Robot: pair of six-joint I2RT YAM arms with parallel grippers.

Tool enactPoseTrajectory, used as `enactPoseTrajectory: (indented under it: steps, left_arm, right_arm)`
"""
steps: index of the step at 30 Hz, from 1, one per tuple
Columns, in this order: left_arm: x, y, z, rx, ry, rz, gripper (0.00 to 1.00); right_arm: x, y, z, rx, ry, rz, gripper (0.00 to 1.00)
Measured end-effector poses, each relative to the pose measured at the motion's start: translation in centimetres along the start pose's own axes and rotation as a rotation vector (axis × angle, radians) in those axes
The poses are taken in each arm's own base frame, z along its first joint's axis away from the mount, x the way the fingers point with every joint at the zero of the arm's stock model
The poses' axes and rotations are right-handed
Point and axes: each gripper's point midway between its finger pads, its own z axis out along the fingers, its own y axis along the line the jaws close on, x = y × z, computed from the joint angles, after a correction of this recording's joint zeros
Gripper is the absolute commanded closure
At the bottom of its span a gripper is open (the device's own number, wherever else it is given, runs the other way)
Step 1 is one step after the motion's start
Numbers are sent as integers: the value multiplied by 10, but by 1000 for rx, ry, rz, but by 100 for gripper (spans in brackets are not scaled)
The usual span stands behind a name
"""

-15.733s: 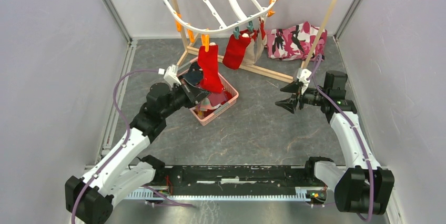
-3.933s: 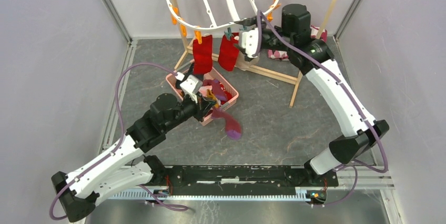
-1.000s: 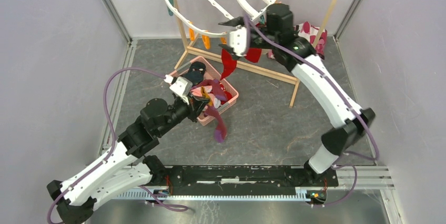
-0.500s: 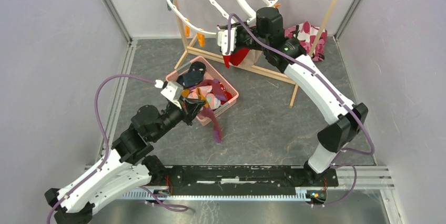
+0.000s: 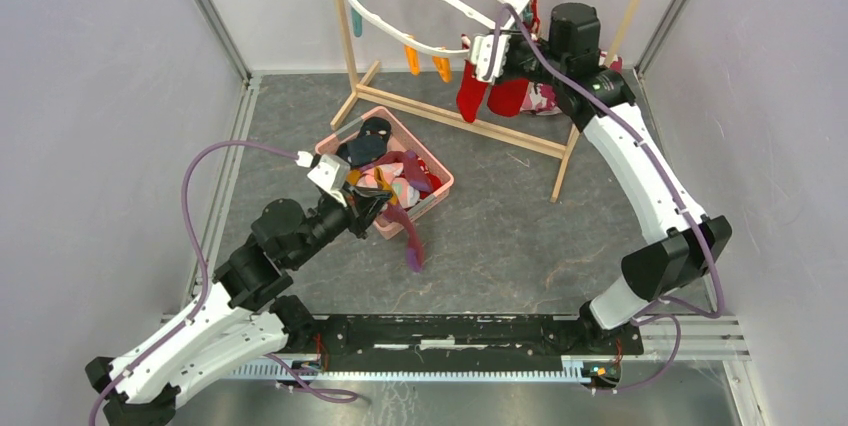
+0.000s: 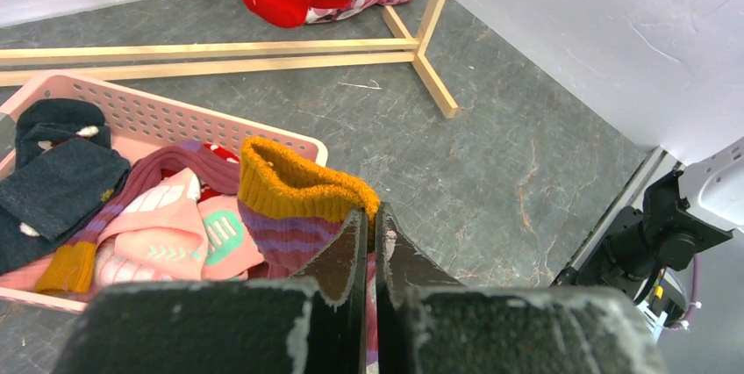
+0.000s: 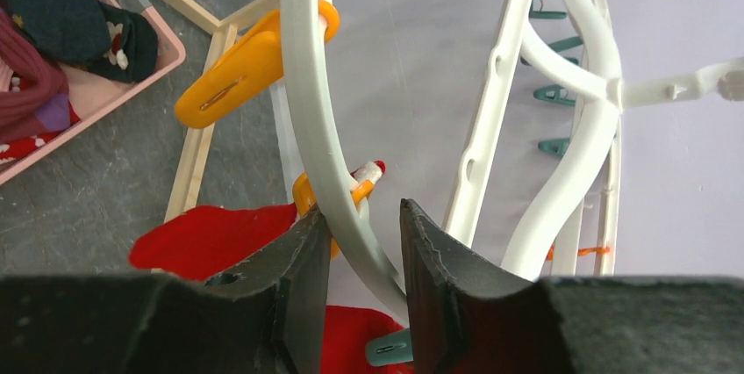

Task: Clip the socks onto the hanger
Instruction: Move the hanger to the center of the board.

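The white oval hanger (image 5: 425, 44) hangs at the back, tilted, with orange and teal pegs. Two red socks (image 5: 470, 91) hang clipped from its near rim (image 7: 307, 111). My right gripper (image 5: 497, 51) is raised to that rim, which crosses slantwise between its jaws (image 7: 362, 209) and touches both fingers. An orange peg (image 7: 237, 75) sits just beyond them. My left gripper (image 6: 370, 212) is shut on the yellow cuff of a purple and magenta striped sock (image 6: 289, 207). That sock (image 5: 412, 241) dangles over the front edge of the pink basket (image 5: 440, 186).
The basket (image 6: 175, 115) holds several socks, dark, pink and maroon. A light wooden rack (image 5: 460, 126) stands behind it, its base bars on the floor. A pink patterned cloth (image 5: 540, 98) lies at the back right, behind the red socks.
The right gripper's jaws have narrowed onto the hanger rim and moved right, swinging the hanger and red socks with them. The left arm drew back a little with its sock, then held still.
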Motion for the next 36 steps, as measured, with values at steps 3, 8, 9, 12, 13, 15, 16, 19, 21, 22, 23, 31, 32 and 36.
enactPoseTrajectory:
  steps: [3, 8, 9, 12, 13, 15, 16, 19, 21, 22, 23, 31, 32, 36]
  left_arm:
    - [2, 0, 1, -1, 7, 1, 98]
    - [6, 1, 5, -5, 25, 2, 98]
    - [7, 1, 5, -5, 26, 2, 98]
    - [8, 1, 6, -5, 31, 2, 98]
    - [8, 1, 6, -4, 33, 2, 98]
    - [9, 1, 6, -4, 34, 2, 98]
    - [9, 1, 6, -4, 34, 3, 98]
    - [9, 1, 6, -5, 34, 3, 98]
    - [9, 1, 5, -5, 35, 3, 98]
    - [9, 1, 5, -5, 35, 3, 98]
    - [8, 1, 5, -5, 34, 3, 98]
    - [5, 0, 4, -4, 28, 2, 98]
    - [3, 0, 4, -3, 28, 2, 98]
    - [-5, -2, 6, -1, 20, 1, 98]
  right_arm:
    - [10, -2, -7, 1, 8, 13, 62]
    - [15, -2, -16, 2, 7, 21, 61]
    - [15, -3, -18, 2, 6, 22, 60]
    - [18, -3, -26, 2, 1, 24, 55]
    - [19, -2, -28, 1, -1, 27, 53]
    - [20, 2, -34, -7, -8, 33, 49]
    - [19, 5, -37, -16, -14, 39, 47]
    - [11, 18, -42, -63, -56, 71, 40]
    - [0, 25, -44, -90, -101, 82, 38]
    - [-5, 27, -46, -102, -119, 86, 36]
    - [-12, 30, -49, -118, -143, 90, 33]
    - [-45, 55, -75, -216, -229, 65, 24]
    - [-46, 59, -78, -230, -231, 62, 23]
    - [-47, 75, -93, -269, -215, 79, 23]
